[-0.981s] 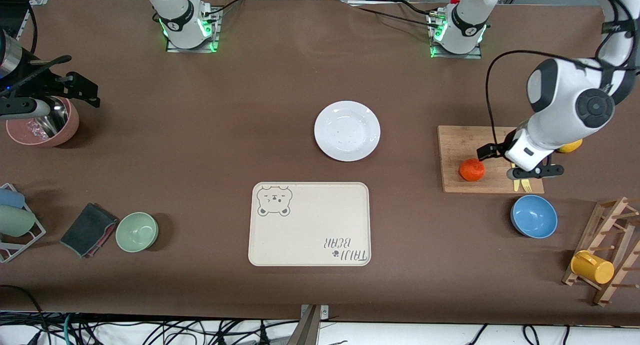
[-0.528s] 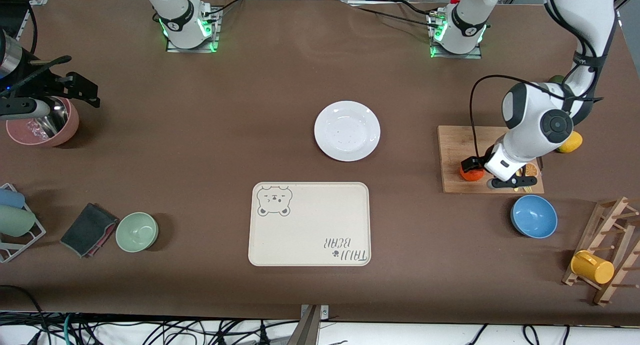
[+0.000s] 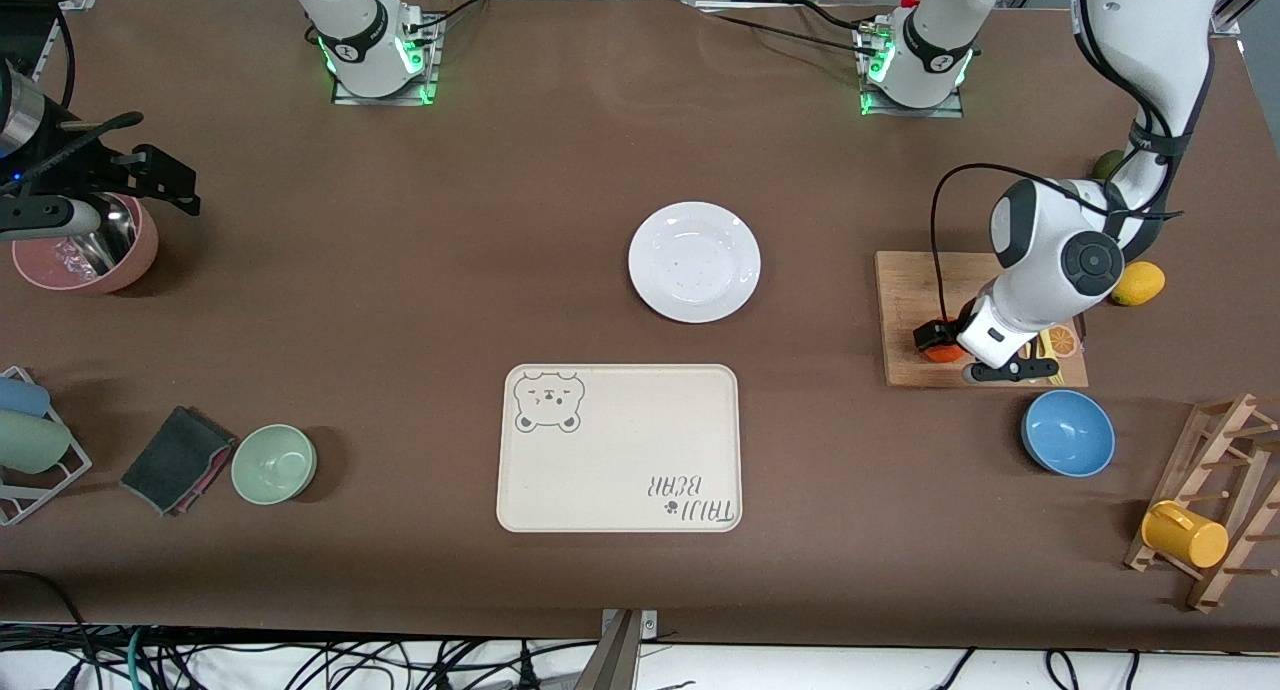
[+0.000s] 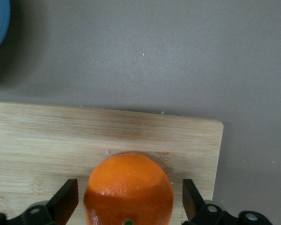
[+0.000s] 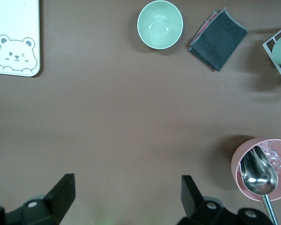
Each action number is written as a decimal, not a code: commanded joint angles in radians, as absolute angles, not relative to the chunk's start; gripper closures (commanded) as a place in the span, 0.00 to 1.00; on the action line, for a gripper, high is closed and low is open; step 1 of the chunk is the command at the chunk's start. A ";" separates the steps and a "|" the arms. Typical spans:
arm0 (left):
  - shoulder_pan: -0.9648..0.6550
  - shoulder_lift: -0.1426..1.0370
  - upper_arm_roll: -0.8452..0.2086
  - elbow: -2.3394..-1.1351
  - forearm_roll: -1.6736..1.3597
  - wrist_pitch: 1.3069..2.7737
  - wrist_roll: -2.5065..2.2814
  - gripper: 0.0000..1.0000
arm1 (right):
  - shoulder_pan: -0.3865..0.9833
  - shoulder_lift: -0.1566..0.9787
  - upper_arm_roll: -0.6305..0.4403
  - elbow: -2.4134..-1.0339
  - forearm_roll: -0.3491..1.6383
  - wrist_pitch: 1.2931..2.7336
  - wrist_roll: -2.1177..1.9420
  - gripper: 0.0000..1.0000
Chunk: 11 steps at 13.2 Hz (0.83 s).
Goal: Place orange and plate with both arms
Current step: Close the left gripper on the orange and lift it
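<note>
The orange lies on a wooden cutting board toward the left arm's end of the table. My left gripper is down around it, open, with one finger on each side and a small gap showing between each finger and the fruit. The white plate sits bare at mid-table, farther from the front camera than the cream bear tray. My right gripper waits open with nothing in it, above the table beside a pink bowl.
A blue bowl stands just nearer the camera than the board, and a lemon lies beside the board. A rack with a yellow mug is at that end. A green bowl and a dark cloth lie toward the right arm's end.
My left gripper has come almost straight down onto the orange, so its fingers now straddle the fruit and stand slightly narrower. The right arm has not moved.
</note>
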<state>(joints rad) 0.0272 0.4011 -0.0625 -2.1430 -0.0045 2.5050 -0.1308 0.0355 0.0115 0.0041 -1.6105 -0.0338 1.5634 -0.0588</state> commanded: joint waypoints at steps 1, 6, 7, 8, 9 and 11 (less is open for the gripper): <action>0.015 0.393 -0.048 -2.154 0.005 2.522 -0.127 0.72 | 0.032 0.017 0.005 -1.592 -0.018 1.549 -0.051 0.00; 0.015 0.322 -0.055 -2.145 0.009 2.475 -0.118 1.00 | 0.032 0.017 0.005 -1.592 -0.018 1.548 -0.051 0.00; 0.011 0.299 -0.063 -2.138 0.005 2.444 -0.120 1.00 | 0.032 0.017 0.005 -1.592 -0.018 1.549 -0.051 0.00; 0.002 0.282 -0.084 -2.137 0.003 2.441 -0.121 1.00 | 0.032 0.017 0.005 -1.594 -0.018 1.548 -0.051 0.00; -0.005 0.269 -0.107 -2.137 0.002 2.441 -0.127 1.00 | 0.032 0.017 0.005 -1.592 -0.018 1.549 -0.051 0.00; -0.020 0.259 -0.188 -2.135 -0.079 2.439 -0.235 1.00 | 0.032 0.017 0.005 -1.594 -0.018 1.548 -0.051 0.00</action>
